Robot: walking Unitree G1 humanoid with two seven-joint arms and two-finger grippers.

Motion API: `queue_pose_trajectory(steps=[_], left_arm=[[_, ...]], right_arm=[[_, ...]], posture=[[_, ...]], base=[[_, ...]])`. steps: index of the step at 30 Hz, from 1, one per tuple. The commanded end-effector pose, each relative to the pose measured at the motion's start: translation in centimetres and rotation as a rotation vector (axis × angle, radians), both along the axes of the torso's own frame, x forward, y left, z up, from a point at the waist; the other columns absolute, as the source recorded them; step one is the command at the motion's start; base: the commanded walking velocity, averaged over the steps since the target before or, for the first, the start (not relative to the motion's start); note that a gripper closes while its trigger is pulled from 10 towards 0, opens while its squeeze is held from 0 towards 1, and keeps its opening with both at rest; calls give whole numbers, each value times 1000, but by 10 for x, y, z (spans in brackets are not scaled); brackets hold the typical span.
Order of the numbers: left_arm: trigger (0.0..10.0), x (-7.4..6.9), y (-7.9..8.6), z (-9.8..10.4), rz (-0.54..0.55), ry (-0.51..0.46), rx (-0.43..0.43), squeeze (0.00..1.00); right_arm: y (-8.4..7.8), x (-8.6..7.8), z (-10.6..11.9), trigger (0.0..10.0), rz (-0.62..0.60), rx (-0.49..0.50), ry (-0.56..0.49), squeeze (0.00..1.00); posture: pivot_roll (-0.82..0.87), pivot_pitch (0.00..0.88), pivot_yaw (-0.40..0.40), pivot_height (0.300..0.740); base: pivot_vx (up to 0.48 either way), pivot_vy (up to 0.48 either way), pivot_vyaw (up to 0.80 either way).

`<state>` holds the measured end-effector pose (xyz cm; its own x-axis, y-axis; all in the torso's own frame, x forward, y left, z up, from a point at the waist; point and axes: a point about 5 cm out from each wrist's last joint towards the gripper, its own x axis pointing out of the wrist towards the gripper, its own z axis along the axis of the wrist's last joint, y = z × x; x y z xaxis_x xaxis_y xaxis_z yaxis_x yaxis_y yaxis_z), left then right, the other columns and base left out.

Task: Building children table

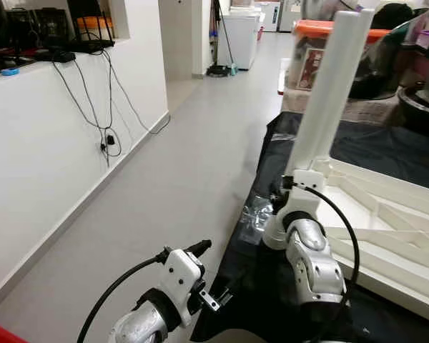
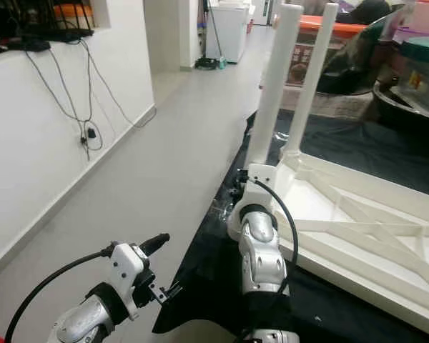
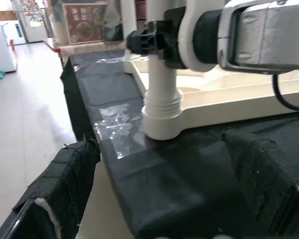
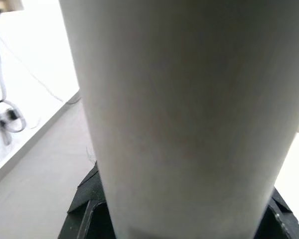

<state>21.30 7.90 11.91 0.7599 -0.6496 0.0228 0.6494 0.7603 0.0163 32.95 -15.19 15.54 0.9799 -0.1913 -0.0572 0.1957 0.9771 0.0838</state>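
A white children's table top [image 2: 357,214] lies upside down on a black-covered surface [image 1: 264,286]. Two white legs stand upright from it, the near leg [image 1: 332,93] at the corner and a second leg [image 2: 311,78] behind. The near leg's base [image 3: 162,117] sits in the corner socket. My right gripper [image 1: 289,187] is shut on the near leg [image 4: 189,114] low down, just above the socket. My left gripper [image 1: 216,297] hangs open beside the black surface's edge, higher than the table top, its padded fingers [image 3: 65,184] wide apart and holding nothing.
Grey floor [image 1: 179,179] runs along my left beside a white wall with hanging cables [image 1: 104,139]. A white freezer [image 1: 239,36] stands far down the corridor. An orange-lidded box [image 1: 314,50] and a dark pot [image 1: 422,107] sit behind the table. Crumpled clear plastic [image 1: 254,214] lies at the cloth's edge.
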Motion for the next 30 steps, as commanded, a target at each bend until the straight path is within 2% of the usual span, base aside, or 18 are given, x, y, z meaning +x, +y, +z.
queue_pose_trajectory(steps=[1, 2, 3, 4, 5, 9, 12, 13, 16, 17, 18, 19, 20, 22, 24, 26, 27, 30], left_arm=[[10000, 0, 0, -5, 4, 22, 4, 0], [10000, 0, 0, -5, 4, 22, 4, 0], [10000, 0, 0, -5, 4, 23, 4, 0], [10000, 0, 0, -5, 4, 23, 4, 0], [10000, 1, 0, -6, 3, 24, 4, 0], [10000, 4, 0, -7, -1, 29, 3, 0], [10000, 4, 0, -8, -2, 31, 1, 0], [10000, 7, 1, -8, 8, 39, -9, 0], [10000, 9, 2, -9, 21, 51, -25, 0], [10000, 12, 3, -9, 30, 58, -35, 0], [10000, 12, 3, -9, 30, 58, -35, 0], [10000, 13, 4, -8, 35, 59, -39, 0], [10000, 13, 4, -8, 35, 59, -39, 0], [10000, 14, 4, -8, 37, 55, -38, 0], [10000, 14, 4, -8, 37, 55, -38, 0], [10000, 15, 4, -8, 34, 54, -35, 0], [10000, 15, 4, -8, 34, 54, -35, 0], [10000, 15, 4, -7, 32, 53, -34, 0]], right_arm=[[4, -11, -23, 0, -88, 98, 86, 0], [4, -11, -23, 0, -88, 98, 86, 0], [12, -11, -24, 10000, -80, 125, 85, 0], [12, -11, -24, 10000, -80, 125, 85, 0], [19, -10, -22, 10000, -19, 144, 38, 1000], [31, -5, -13, 10000, 118, 158, -52, 1000], [32, -5, -11, 10000, 138, 152, -64, 1000], [32, -2, -8, 10000, 228, 128, -94, 0], [32, 0, -7, 10000, 362, 109, -112, 0], [30, 1, -6, 10000, 514, 88, -123, 0], [30, 1, -6, 10000, 514, 88, -123, 0], [28, 2, -4, 10000, 660, 80, -118, 0], [28, 2, -4, 10000, 660, 80, -118, 0], [25, -1, 3, 10000, 959, 105, -75, 0], [25, -1, 3, 10000, 959, 105, -75, 0], [24, -7, 15, 10000, 1284, 120, -26, 0], [24, -7, 15, 10000, 1284, 120, -26, 0], [24, -11, 20, 10000, 1465, 103, 9, 0]], posture=[[84, 0, -34, 740], [84, 0, -34, 740], [80, 0, -34, 740], [80, 0, -34, 740], [73, 0, -31, 740], [63, 0, -29, 740], [63, 0, -29, 740], [58, 0, -28, 740], [59, 0, -30, 740], [61, 0, -33, 740], [61, 0, -33, 740], [62, 0, -29, 740], [62, 0, -29, 740], [64, 0, -26, 740], [64, 0, -26, 740], [66, 0, -22, 740], [66, 0, -22, 740], [75, 0, -28, 740]], base=[[0, 0, 0], [0, 0, 0], [0, 0, 0], [0, 0, 0], [0, 0, 0], [0, 0, 0], [0, 0, 0], [0, 0, 0], [0, 0, 0], [0, 0, 0], [0, 0, 0], [0, 0, 0], [0, 0, 0], [0, 0, 0], [0, 0, 0], [0, 0, 0], [0, 0, 0], [0, 0, 0]])
